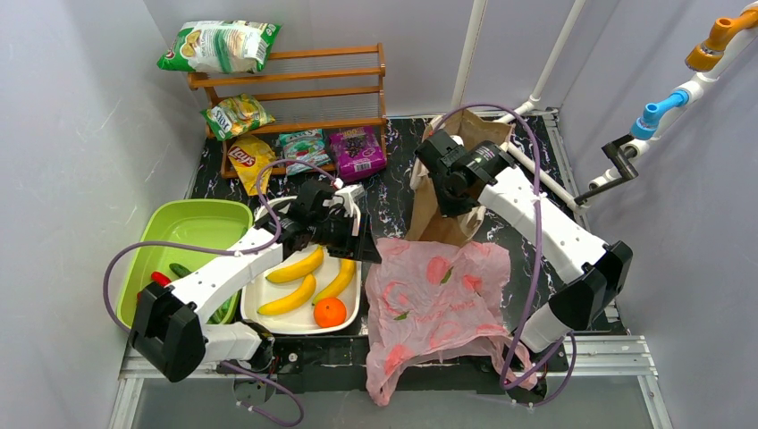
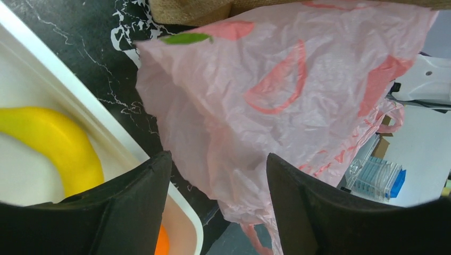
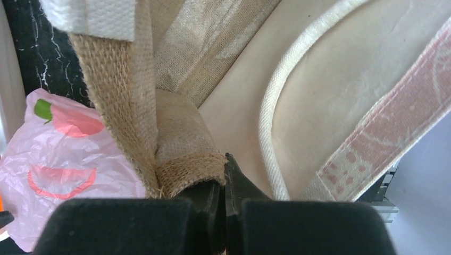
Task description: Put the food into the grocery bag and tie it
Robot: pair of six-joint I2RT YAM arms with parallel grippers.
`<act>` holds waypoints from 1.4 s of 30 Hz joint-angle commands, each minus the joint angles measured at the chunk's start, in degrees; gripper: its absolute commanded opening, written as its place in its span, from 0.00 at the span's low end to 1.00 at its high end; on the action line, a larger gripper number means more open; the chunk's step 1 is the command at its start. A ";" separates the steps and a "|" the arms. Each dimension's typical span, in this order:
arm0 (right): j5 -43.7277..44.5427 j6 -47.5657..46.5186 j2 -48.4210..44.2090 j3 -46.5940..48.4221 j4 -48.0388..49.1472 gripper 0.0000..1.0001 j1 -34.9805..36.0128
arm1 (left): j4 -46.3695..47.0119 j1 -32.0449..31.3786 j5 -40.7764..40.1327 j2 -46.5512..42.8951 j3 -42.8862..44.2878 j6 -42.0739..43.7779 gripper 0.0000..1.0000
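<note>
Nearest the arm bases, the pink grocery bag [image 1: 438, 299] is shown lying flat and crumpled on the table, just right of a white tray [image 1: 356, 304]. The orange [image 1: 330, 312] and three bananas [image 1: 288, 299] are held in that tray, outside the bag. The left gripper [image 2: 218, 159] is seen over the tray's far right corner, fingers apart, with nothing between them. Farther back, the right gripper [image 3: 225, 162] is pressed against the burlap bag [image 1: 438, 214], fingers together, with fabric pinched between them. A snack rack [image 1: 295, 80] is set against the far wall.
</note>
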 commanded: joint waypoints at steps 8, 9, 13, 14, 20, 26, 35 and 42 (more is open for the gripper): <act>4.83 8.87 -4.69 -4.31 -9.42 0.01 -2.11 | 7.19 -1.12 6.25 5.96 1.33 -2.26 0.51; 4.37 9.57 -5.28 -4.73 -9.52 0.01 -2.37 | 7.78 -1.30 6.89 6.46 1.62 -2.68 0.53; 2.09 11.19 -6.46 -5.86 -8.88 0.01 -2.98 | 8.07 -1.73 8.73 7.07 3.20 -2.80 0.90; 1.79 11.41 -6.47 -5.94 -8.69 0.01 -2.99 | 8.17 -1.73 8.72 7.03 3.27 -2.89 0.96; 1.68 10.42 -6.16 -5.15 -8.49 0.01 -3.16 | 11.25 -1.98 10.44 10.47 3.72 -4.45 0.93; 0.97 10.51 -6.36 -5.22 -8.46 0.01 -3.64 | 15.42 -2.64 12.44 16.13 5.65 -6.82 0.75; 3.67 11.98 -8.46 -5.38 -11.86 0.01 -7.51 | 17.10 -3.36 15.05 14.43 7.39 -9.21 0.00; 9.49 15.99 -14.75 -7.52 -18.83 0.01 -11.24 | 12.79 -3.38 13.27 10.95 7.04 -7.21 0.00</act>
